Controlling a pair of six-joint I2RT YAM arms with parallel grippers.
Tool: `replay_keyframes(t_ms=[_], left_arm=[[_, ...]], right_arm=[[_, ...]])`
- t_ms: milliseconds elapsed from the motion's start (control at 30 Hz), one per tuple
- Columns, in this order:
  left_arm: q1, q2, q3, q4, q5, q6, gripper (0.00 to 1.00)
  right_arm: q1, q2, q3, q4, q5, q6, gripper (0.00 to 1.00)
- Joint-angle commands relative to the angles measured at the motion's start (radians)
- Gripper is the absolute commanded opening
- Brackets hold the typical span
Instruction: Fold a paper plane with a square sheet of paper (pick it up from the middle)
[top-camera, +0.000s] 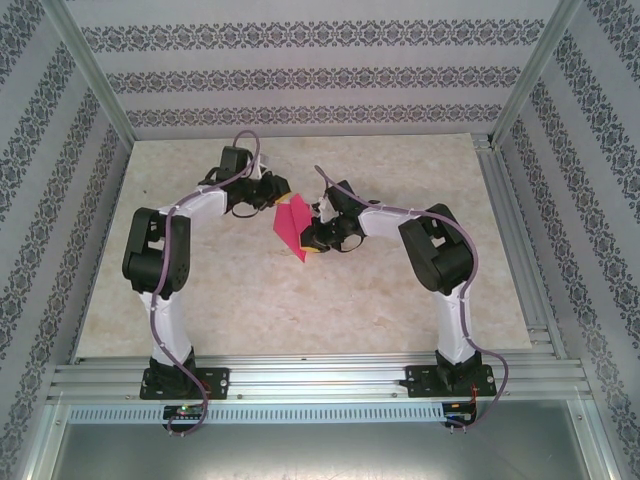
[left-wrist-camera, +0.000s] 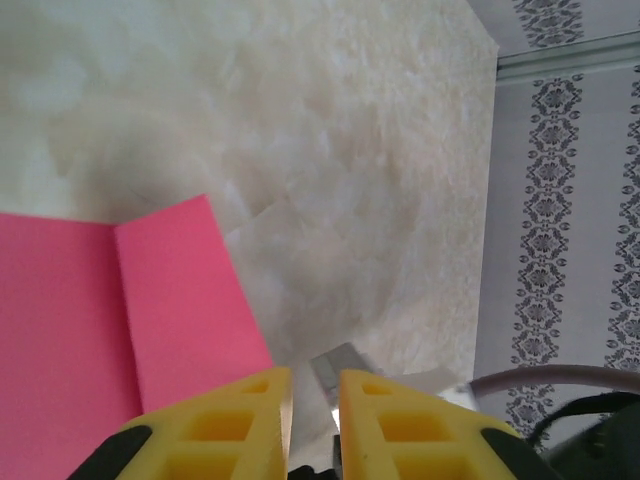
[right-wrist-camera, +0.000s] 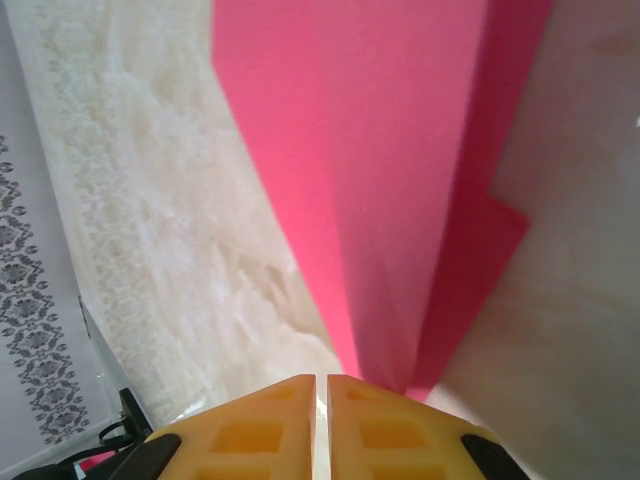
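Magenta-pink folded paper sheet (top-camera: 292, 225): long axis running diagonally between claws. Right claw (right-wrist-camera: 321, 385) is over its near end; left claw (left-wrist-camera: 315, 378), narrowly parted, is hovering beside the far edge.

- From the left wrist, the paper (left-wrist-camera: 100, 320) runs off 2 edges, left and bottom; a finger of the left gripper (left-wrist-camera: 315, 400) covers its near corner.
- From the right wrist, the paper's far end is cut off at the top, and its near tip hides behind the right gripper (right-wrist-camera: 322, 400).
- From above, its folds are too small to tell.
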Motion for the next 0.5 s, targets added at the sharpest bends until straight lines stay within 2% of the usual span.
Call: replay_keyframes(t_ms=[0, 267, 467], left_arm=[[-0.031, 0.036, -0.029, 0.137, 0.068, -0.060, 0.20], [-0.038, 0.121, -0.008, 0.156, 0.076, -0.075, 0.18], [-0.040, 0.158, 0.015, 0.121, 0.060, -0.057, 0.18]], right_arm=[[-0.008, -0.061, -0.034, 0.029, 0.001, 0.013, 0.11], [0.014, -0.039, -0.027, 0.013, -0.015, 0.009, 0.10], [0.025, -0.016, -0.025, -0.020, 0.022, -0.002, 0.10]])
